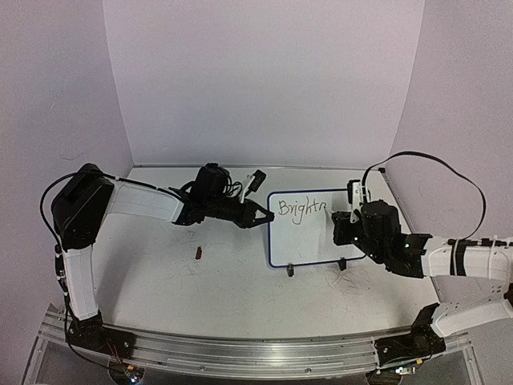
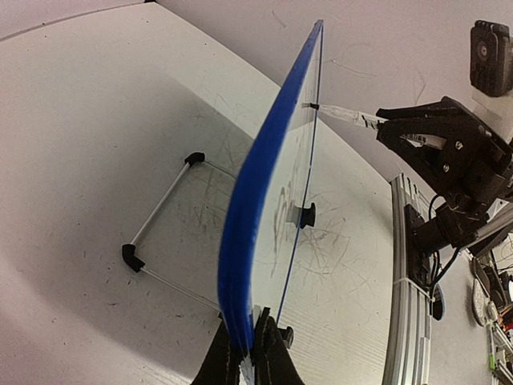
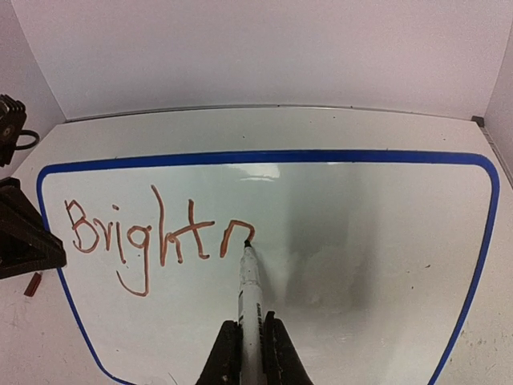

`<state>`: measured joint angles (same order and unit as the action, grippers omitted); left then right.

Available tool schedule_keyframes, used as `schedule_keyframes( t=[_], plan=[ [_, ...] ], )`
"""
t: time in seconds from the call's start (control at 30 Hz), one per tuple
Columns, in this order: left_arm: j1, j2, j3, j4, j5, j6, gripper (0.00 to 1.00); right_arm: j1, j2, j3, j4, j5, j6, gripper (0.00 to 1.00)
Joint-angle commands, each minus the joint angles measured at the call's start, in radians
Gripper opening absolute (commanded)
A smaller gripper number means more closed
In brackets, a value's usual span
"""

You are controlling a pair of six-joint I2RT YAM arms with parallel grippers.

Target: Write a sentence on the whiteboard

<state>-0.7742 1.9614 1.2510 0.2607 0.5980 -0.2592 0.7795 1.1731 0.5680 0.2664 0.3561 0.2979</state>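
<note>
Left arm (image 1: 144,202), right arm (image 1: 469,261), white shells, black joints, looping black cables; left pincer (image 2: 250,357), right pincer (image 3: 251,353) black

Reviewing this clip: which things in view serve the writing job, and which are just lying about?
In use: small white blue-framed whiteboard, clamped by left tool; handwritten letters "Brightn"; white marker pen in right tool.
Lying about: small dark red piece on the tabletop.

Open tabletop (image 1: 144,273) lies near and left — only a small red object (image 1: 198,253) sits there; the upright whiteboard (image 1: 309,241) blocks the right middle.
</note>
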Motion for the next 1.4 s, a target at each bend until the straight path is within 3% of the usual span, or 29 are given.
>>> schedule_keyframes(
  t=[0.0,0.37,1.37],
  plan=[
    [-0.011,0.033,-0.002,-0.109,-0.106,0.044,0.0,-0.006,-0.018,-0.024,-0.035,-0.022,0.022,0.0],
    [-0.011,0.035,0.0,-0.109,-0.104,0.043,0.0,-0.008,-0.086,0.011,-0.03,-0.023,0.014,0.0],
    [-0.012,0.019,-0.004,-0.111,-0.11,0.046,0.0,-0.034,-0.017,0.019,0.038,0.006,0.006,0.0]
  ],
)
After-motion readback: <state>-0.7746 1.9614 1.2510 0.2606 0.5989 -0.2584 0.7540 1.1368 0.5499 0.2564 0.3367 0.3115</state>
